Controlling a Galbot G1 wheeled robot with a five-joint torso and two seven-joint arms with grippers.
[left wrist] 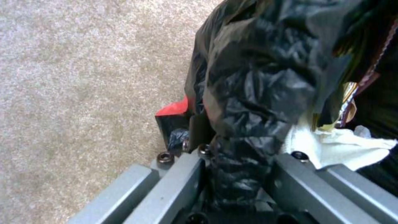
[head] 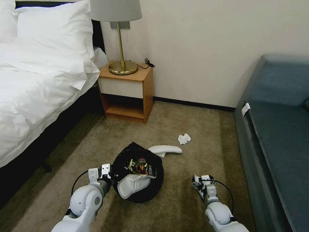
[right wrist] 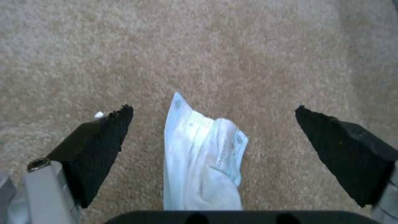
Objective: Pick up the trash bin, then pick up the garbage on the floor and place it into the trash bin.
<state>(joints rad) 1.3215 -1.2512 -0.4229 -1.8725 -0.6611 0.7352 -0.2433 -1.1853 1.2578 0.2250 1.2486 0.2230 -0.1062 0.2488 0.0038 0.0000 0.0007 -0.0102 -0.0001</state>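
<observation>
The trash bin point(head: 139, 175) hangs from my left gripper point(head: 99, 172), which is clamped on the bin's rim and crinkly black liner point(left wrist: 257, 93) on the side nearest me. Inside the bin, a white slipper point(head: 133, 187) lies closest to that gripper, with a gold snack wrapper point(head: 139, 165) just beyond it. Another white slipper point(head: 165, 149) lies on the carpet point(head: 199, 206) past the bin's far rim, and a crumpled tissue point(head: 184, 139) sits farther out, ahead of my right gripper point(head: 198, 183). That gripper hovers low with its fingers point(right wrist: 104, 146) spread wide, a white face mask lying between them, touching neither.
</observation>
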